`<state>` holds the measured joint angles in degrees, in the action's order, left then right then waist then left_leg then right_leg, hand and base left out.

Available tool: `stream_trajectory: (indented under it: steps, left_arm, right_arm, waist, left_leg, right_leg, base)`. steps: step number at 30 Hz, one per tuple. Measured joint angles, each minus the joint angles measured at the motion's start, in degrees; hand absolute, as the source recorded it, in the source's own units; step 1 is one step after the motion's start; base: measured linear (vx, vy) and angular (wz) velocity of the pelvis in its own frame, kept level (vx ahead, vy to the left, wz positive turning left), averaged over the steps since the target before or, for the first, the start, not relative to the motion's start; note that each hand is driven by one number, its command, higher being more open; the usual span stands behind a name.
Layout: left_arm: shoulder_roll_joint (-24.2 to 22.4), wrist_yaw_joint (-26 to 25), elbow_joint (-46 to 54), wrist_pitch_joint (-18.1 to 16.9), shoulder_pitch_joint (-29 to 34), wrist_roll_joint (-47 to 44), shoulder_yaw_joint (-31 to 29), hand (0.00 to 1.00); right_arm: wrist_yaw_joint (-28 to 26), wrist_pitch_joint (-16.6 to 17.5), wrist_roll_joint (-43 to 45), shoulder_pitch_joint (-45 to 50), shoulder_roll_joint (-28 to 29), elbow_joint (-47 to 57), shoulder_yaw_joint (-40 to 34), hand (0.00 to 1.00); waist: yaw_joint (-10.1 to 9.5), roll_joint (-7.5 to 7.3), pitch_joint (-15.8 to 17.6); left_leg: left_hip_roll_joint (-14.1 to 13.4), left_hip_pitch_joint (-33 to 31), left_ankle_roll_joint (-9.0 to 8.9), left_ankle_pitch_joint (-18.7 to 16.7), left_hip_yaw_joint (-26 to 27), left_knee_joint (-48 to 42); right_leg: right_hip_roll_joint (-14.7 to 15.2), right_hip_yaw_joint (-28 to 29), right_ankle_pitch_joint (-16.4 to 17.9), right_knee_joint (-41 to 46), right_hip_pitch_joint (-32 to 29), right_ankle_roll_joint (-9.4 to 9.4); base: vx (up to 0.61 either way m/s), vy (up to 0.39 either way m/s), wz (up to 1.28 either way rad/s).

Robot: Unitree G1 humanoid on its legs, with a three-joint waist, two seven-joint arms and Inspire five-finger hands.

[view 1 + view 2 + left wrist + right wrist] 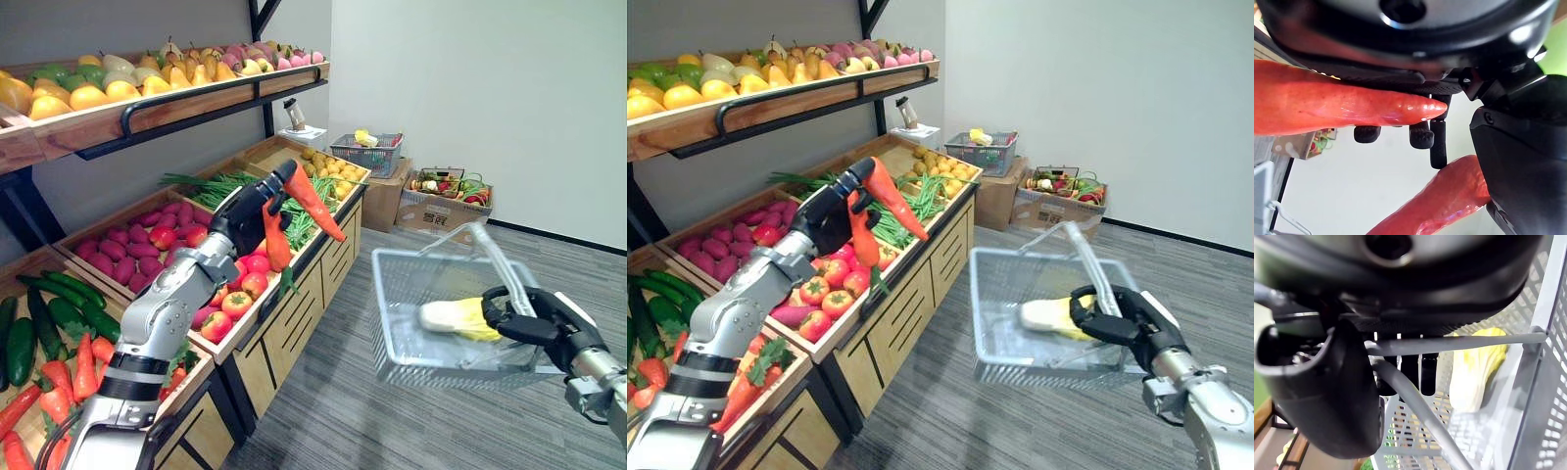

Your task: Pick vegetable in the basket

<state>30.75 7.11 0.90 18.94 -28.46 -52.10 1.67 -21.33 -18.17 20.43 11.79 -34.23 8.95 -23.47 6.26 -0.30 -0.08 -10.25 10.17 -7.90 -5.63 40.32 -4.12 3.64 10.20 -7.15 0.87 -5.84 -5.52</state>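
Note:
My left hand [247, 217] is raised above the stand's front edge, shut on two orange-red carrots: one carrot [313, 202] points toward the basket, the other carrot [276, 247] hangs down with its green top. One carrot lies across the left hand's fingers [1422, 134] in the left wrist view, the other sticks out below, by the thumb. My right hand [534, 318] is shut on the handle of a grey plastic basket [436, 367], held out over the floor to the right of the stand. A pale yellow cabbage [458, 318] lies inside the basket [1542, 382], seen as the cabbage [1471, 372] past the right hand's fingers.
The wooden stand [294, 294] holds tomatoes [235, 304], green beans [304, 225], purple sweet potatoes [147, 245], cucumbers and carrots; fruit fills the upper shelf [147, 88]. A second basket [367, 152] and a cardboard box of produce [446, 201] stand by the far wall. Grey carpet lies below the basket.

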Motion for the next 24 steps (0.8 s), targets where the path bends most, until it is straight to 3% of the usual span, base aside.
stream_trajectory:
  steps: [13, 20, 24]
  left_arm:
    - [0.16, -0.49, -1.16, -0.99, -8.22, -2.59, 9.05, 0.00]
    - [0.12, -0.34, -1.15, -0.93, -8.61, -2.55, 9.26, 0.00]
    - [-0.32, 1.13, -1.15, -0.80, -8.59, -2.44, 9.28, 0.00]
  right_arm:
    - [-2.73, -2.14, 0.03, -9.72, -1.98, 0.55, 7.50, 0.00]
    - [-4.64, -5.40, 2.30, -11.85, -3.79, 6.40, 8.31, 0.00]
    - [-8.37, -8.79, 4.37, -13.74, -4.57, 10.49, 10.09, 0.00]
  waist:
    - [0.25, 1.15, -2.55]
    - [0.38, 1.17, -2.64]
    - [0.73, 1.15, -2.73]
  left_leg:
    - [0.10, 0.35, 0.06, -0.05, 0.36, -0.51]
    - [-0.02, 0.31, -0.01, -0.09, 0.37, -0.56]
    - [-0.09, 0.14, -0.11, -0.17, 0.33, -0.54]
  right_leg:
    - [0.06, 0.65, 0.08, 0.35, -0.04, -0.10]
    - [0.00, 0.56, 0.04, 0.11, -0.04, -0.14]
    - [-0.01, 0.46, -0.02, -0.08, -0.04, -0.22]
  base:
    - [-0.01, -0.006, -0.02]
    - [0.00, 0.000, 0.00]
    - [0.00, 0.000, 0.00]
